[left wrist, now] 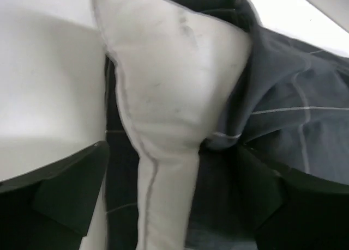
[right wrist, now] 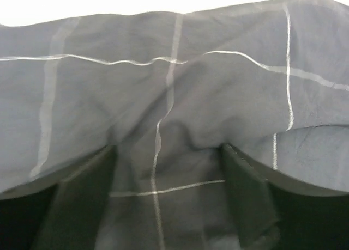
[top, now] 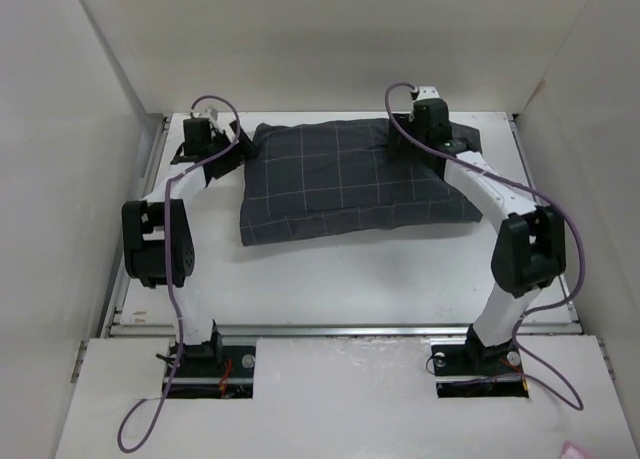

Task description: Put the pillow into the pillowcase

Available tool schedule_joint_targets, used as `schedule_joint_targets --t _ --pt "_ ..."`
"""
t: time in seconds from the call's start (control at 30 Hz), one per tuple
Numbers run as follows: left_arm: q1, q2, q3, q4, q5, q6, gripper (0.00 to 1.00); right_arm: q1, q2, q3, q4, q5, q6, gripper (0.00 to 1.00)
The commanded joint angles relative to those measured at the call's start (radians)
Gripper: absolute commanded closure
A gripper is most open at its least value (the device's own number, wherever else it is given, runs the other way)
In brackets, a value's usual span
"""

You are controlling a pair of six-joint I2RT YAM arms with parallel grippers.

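Where the wrinkled pillowcase (left wrist: 294,108) gapes, soft white pillow (left wrist: 174,86) bulges.

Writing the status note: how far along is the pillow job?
Mostly done: the pillowcase looks stuffed full. In hand: nothing; left claw and right claw stand open at its far edge. Remaining: a pillow corner pokes out by the left claw; tuck it in.
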Motion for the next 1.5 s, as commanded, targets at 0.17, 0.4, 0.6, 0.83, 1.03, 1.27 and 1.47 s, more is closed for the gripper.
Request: schedule_joint_targets --t 0.17,0.4,0.6,0.83,1.03,1.27,1.47 --pt "0.038 -0.324 -0.130 0.106 -0.017 -0.023 0.00 0.151 -0.178 0.182 -0.027 0.005 -0.182 0.07" --pt "0.162 -0.313 -0.148 0.045 -0.109 -0.107 0.03 0.421 0.233 0.765 -0.334 0.124 -0.197 0.07" --pt "0.275 -0.174 -0.184 0.167 0.064 -0.162 0.20 0.553 0.522 1.115 -0.333 0.162 -0.234 0.06" --pt "0.299 -0.020 -0.217 0.402 0.304 -0.182 0.31 0.637 0.658 1.132 -0.033 0.174 -0.343 0.03" --pt "0.240 0.023 -0.236 0.473 0.367 -0.161 0.34 0.650 0.698 1.023 -0.036 0.294 -0.363 0.04" --pt "0.174 0.052 -0.208 0.438 0.367 -0.139 0.37 0.650 0.544 0.663 -0.110 0.527 -0.363 0.41" --pt "0.153 -0.063 -0.323 0.391 0.328 -0.115 0.37 0.650 0.262 0.336 -0.141 0.469 -0.210 0.36"
